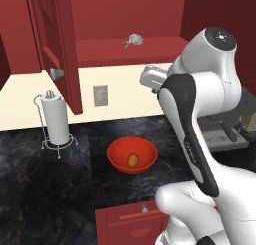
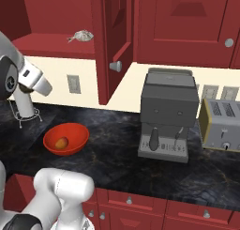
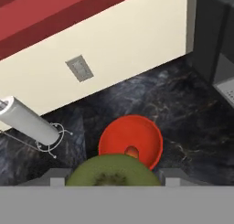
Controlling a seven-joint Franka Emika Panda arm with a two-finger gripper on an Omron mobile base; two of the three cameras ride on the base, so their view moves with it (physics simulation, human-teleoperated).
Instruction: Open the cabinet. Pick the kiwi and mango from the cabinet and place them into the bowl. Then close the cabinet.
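The cabinet stands open, its dark red door (image 1: 55,39) (image 2: 112,36) swung out over the counter. The orange-red bowl (image 1: 120,151) (image 2: 77,133) (image 3: 148,131) rests on the black counter with the orange-yellow mango (image 1: 132,160) (image 2: 61,142) (image 3: 132,152) inside it. In the hand view my gripper (image 3: 113,179) is shut on the kiwi (image 3: 112,169), a green-brown oval wedged between the two fingertips (image 3: 55,179). The kiwi hangs high up, still short of the bowl.
A paper-towel stand (image 1: 55,119) (image 3: 27,122) stands left of the bowl. A grey coffee machine (image 2: 168,114) and a toaster (image 2: 222,126) stand to the right. A small grey object (image 1: 133,40) (image 2: 81,35) lies on the cabinet shelf. A red drawer (image 1: 132,221) is below the counter edge.
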